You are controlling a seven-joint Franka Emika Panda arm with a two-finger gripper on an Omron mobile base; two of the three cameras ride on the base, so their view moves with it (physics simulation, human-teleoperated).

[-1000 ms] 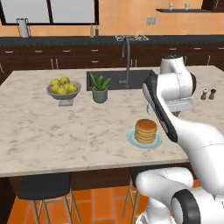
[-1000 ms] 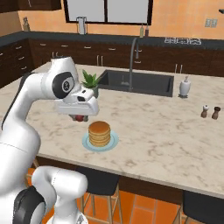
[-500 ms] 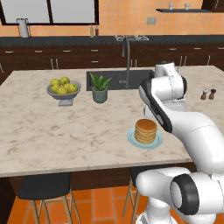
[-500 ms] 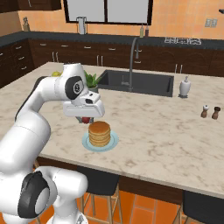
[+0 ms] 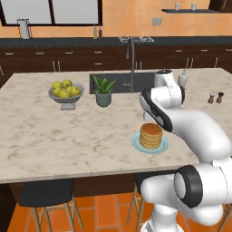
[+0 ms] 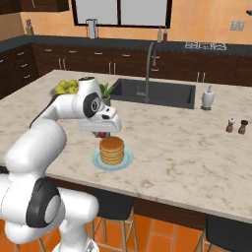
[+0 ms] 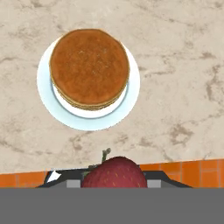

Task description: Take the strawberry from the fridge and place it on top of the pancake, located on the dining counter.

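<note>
the strawberry [image 7: 114,172] sits clamped in the gripper [image 6: 102,133], whose fingers are closed on its sides, held above the counter [image 5: 54,136] just left of the pancake [image 6: 112,150] in the right base view. in the hand view the pancake stack on its pale blue plate [image 7: 131,92] lies beyond the berry, not under it, near the counter's front edge. farther back on the left stand a bowl of lemons [image 5: 65,89] and a small potted plant [image 5: 103,90], then the black sink [image 6: 155,92] with its tall faucet [image 6: 147,69]. salt and pepper shakers [image 6: 236,126] stand far right.
</note>
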